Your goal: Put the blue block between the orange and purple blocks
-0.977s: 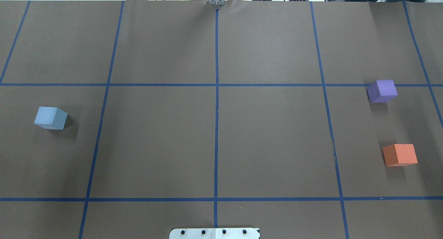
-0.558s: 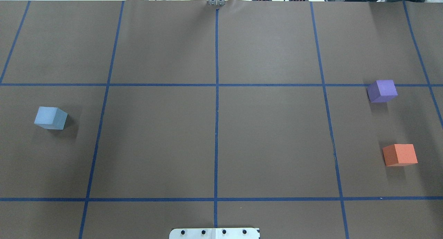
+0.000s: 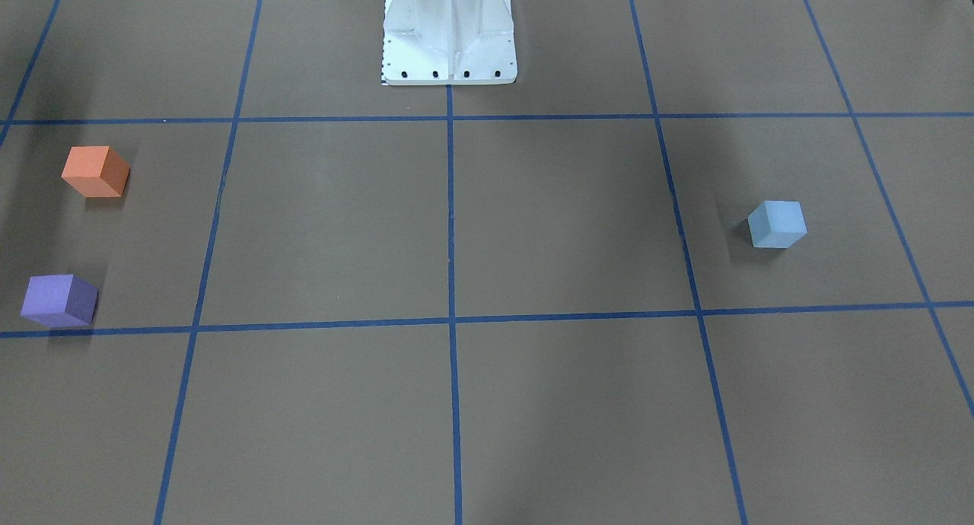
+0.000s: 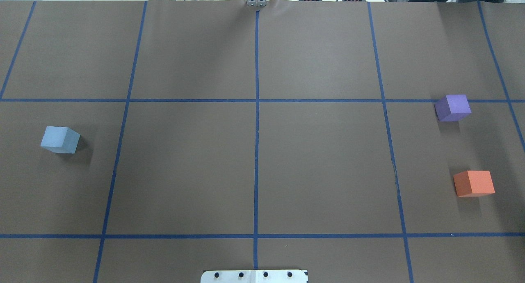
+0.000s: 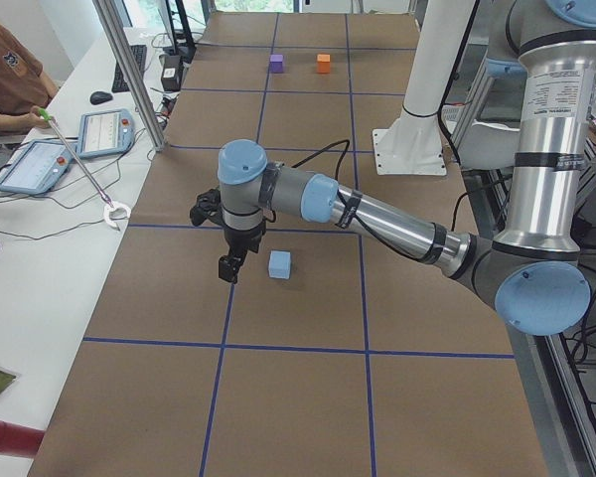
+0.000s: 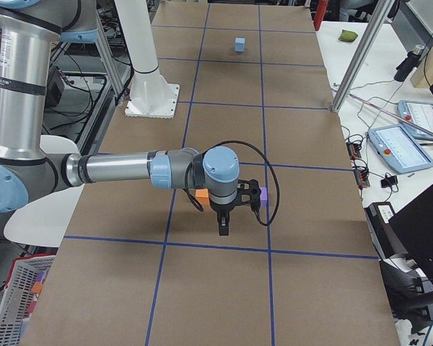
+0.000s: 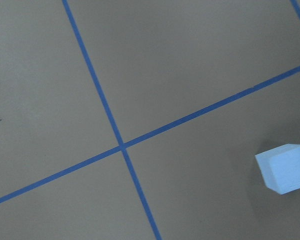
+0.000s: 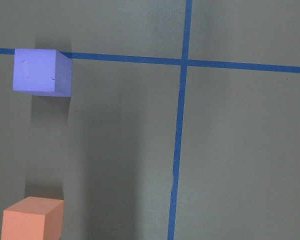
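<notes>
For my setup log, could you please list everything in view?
blue block: one, light blue, table's left side.
purple block: one, purple, far right, at a tape line.
orange block: one, orange, right side, nearer the robot, apart from the purple one.
tape grid: one, blue, across the brown table.
base plate: one, white, centre of the robot's edge.
left gripper: one, black, beside the blue block; open or shut unclear.
right gripper: one, black, by the purple and orange blocks; unclear too.

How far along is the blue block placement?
Done: nothing. The blue block sits on the robot's left side, far from the orange block and purple block. In hand: the left gripper hangs near the blue block, not gripping it. Left: grasp, carry across, set down between them.
</notes>
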